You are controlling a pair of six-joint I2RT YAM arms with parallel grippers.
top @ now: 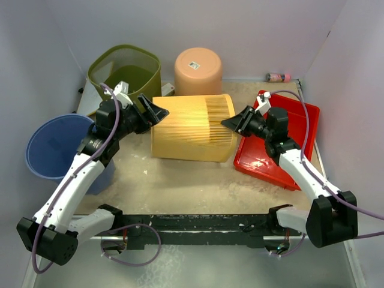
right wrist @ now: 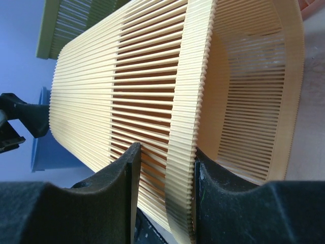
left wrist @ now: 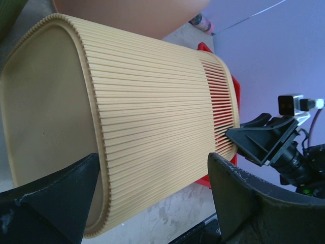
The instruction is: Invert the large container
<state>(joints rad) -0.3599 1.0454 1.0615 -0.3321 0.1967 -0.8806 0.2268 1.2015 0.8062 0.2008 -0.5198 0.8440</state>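
Note:
The large container (top: 192, 127) is a yellow ribbed bin lying on its side in the middle of the table, with its closed base to the left and its open mouth to the right. My left gripper (top: 155, 111) is open at the base's upper corner, and its jaws stand wide apart beside the ribbed wall (left wrist: 152, 112) without touching it. My right gripper (top: 238, 122) is at the mouth. In the right wrist view it (right wrist: 165, 152) is shut on the container's rim (right wrist: 195, 86), one finger inside and one outside.
A red tray (top: 282, 150) lies under my right arm, and the container's mouth reaches its edge. An olive bin (top: 126, 72), an upturned peach bucket (top: 198, 69) and a small bottle (top: 278, 77) stand at the back. A blue bin (top: 54, 144) stands at the left. White walls enclose the table.

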